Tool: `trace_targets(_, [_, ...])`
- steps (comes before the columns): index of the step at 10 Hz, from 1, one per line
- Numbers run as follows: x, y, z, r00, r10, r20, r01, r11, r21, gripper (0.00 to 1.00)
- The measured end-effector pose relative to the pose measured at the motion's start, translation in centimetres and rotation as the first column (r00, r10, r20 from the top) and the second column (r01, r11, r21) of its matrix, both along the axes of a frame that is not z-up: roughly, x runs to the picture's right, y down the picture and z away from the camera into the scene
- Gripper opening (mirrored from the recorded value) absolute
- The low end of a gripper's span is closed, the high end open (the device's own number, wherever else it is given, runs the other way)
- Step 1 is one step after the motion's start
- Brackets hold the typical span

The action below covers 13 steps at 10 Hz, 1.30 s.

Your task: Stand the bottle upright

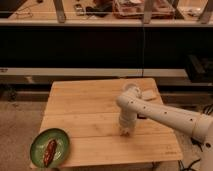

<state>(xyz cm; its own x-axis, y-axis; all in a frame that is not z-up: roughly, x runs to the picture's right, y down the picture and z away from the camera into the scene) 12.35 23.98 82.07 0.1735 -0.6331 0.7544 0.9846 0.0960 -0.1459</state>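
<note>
No legible text, label, brand, number or sign appears on any surface in view. The gripper [125,131] points downward at the wooden table [85,107], right of centre and nearer the front edge than the rear edge.

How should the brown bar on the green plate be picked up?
Probably across the narrow middle of the bar, from straight above: it lies flat on the plate, long and thin. The tool points down over the table, away from the plate.
</note>
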Motion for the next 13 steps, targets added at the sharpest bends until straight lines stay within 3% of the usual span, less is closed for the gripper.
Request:
trace_targets(2, [0.1, 0.0, 0.1, 1.000, 0.004, -0.002, -0.004, 1.0000, -0.001, 0.43])
trace_targets(3, [0.1, -0.1, 0.2, 1.000, 0.006, -0.003, -0.006, 1.0000, -0.002, 0.31])
trace_targets(5, [0.1, -0.1, 0.2, 1.000, 0.008, -0.003, -0.008, 1.0000, -0.002, 0.22])
trace_targets(9, [0.3, -0.3, -0.2, 1.000, 0.000, 0.002, 0.000, 1.0000, 0.000, 0.22])
trace_targets(11, [0.7, -1.4, -1.8, 0.999, -0.039, 0.016, 0.039, 0.9991, 0.019, 0.22])
trace_targets(13, [1.0, -3.3, -4.8, 0.993, -0.110, 0.051, 0.108, 0.9926, 0.057, 0.22])
